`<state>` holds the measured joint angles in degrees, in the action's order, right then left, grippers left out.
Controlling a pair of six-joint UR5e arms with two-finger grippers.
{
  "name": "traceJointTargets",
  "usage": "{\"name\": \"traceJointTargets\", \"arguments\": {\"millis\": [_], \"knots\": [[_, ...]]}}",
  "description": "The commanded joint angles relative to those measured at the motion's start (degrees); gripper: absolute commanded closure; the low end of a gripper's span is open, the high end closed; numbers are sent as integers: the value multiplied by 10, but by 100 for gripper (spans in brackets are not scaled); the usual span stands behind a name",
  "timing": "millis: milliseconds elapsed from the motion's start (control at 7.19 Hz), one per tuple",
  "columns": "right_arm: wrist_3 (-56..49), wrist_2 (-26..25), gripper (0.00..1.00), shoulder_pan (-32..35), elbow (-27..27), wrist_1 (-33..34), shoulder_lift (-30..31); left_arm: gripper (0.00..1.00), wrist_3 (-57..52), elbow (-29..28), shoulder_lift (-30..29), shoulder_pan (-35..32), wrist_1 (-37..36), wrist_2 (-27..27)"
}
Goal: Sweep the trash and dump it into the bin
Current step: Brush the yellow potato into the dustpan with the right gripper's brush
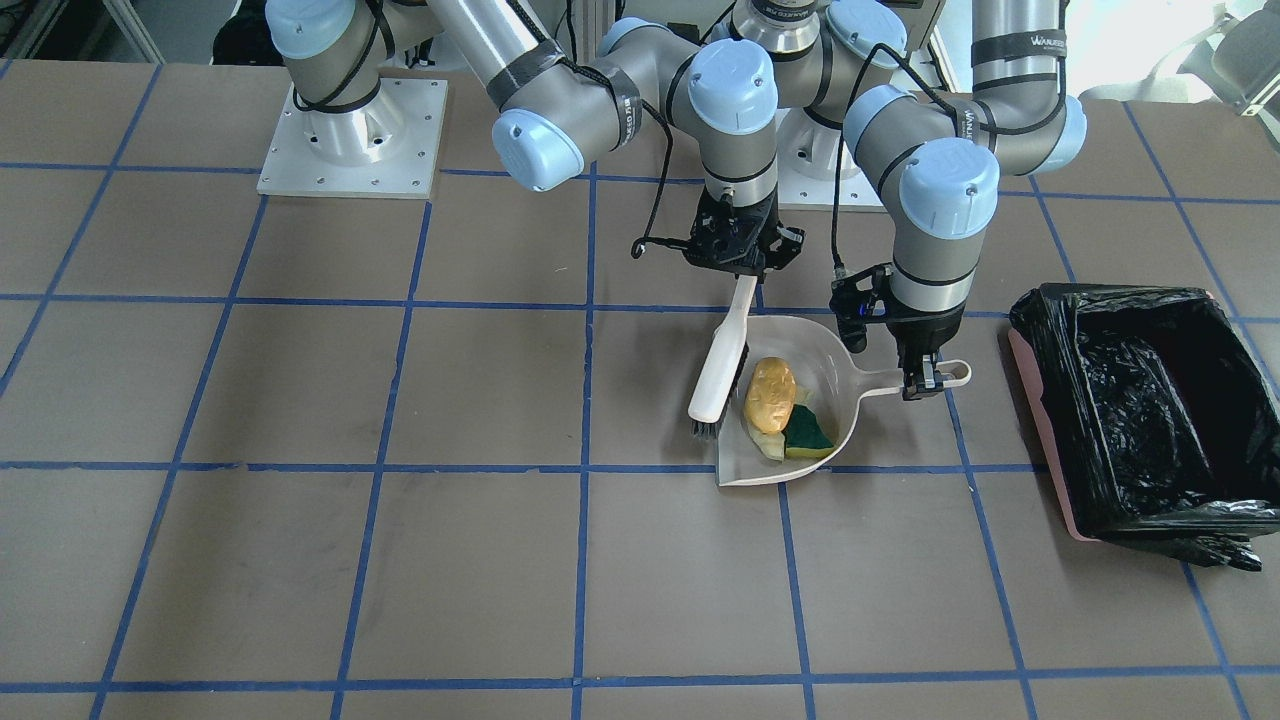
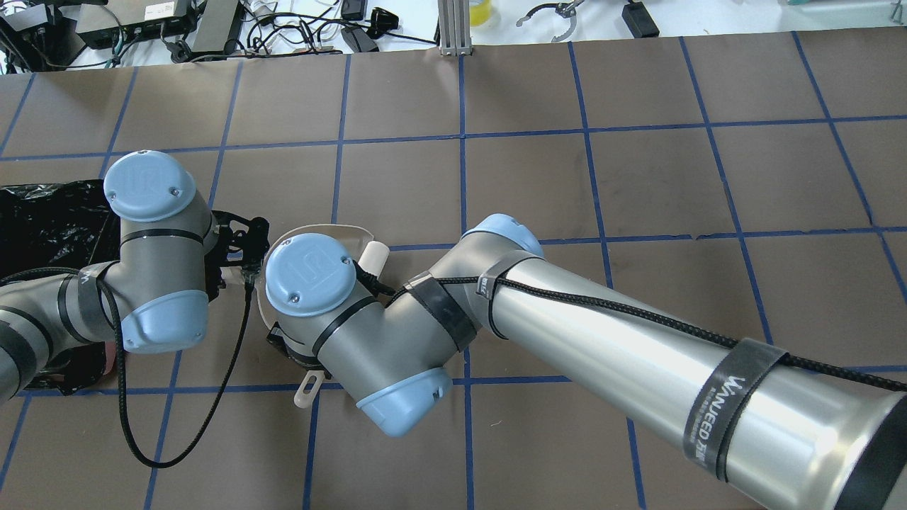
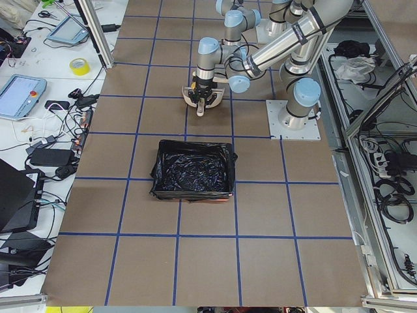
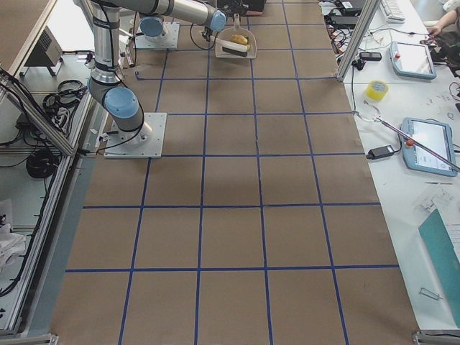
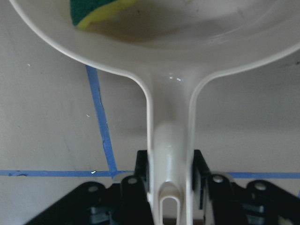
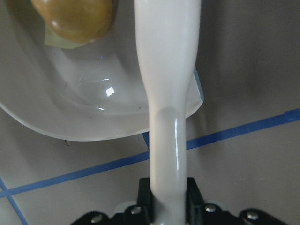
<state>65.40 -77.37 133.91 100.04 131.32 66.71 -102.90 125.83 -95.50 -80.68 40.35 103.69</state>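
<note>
The translucent beige dustpan is held up off the table and holds the trash: a golden-brown potato-like lump, a yellow sponge piece with a green side and a pale cream curved piece. My left gripper is shut on the dustpan's handle. My right gripper is shut on the handle of a white brush, whose bristles rest at the pan's open edge. The pink bin with a black bag stands beyond the left gripper, apart from the pan. In the wrist views the sponge and the lump lie in the pan.
The table is brown with a blue tape grid. The right arm's base plate sits at the back. In the overhead view both arms hide most of the pan; the bin's bag shows at the left edge.
</note>
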Motion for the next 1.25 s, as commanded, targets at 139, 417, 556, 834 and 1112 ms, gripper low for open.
{"name": "traceJointTargets", "arguments": {"millis": [139, 417, 556, 834, 1112], "knots": [[-5, -1, 100, 0, -3, -17, 1, 100, 2, -1, -1, 0, 0, -4], [-18, -18, 100, 1, 3, -26, 0, 100, 9, -6, -1, 8, -8, -8], [-31, -36, 100, 0, -1, -51, 1, 100, 13, -6, -1, 8, -10, -8], [-47, -36, 100, -1, 1, -61, 10, 100, 14, -6, -1, 8, -10, -8], [-54, -37, 100, -1, 0, -62, 10, 100, 14, -6, -1, 8, -10, -8]]}}
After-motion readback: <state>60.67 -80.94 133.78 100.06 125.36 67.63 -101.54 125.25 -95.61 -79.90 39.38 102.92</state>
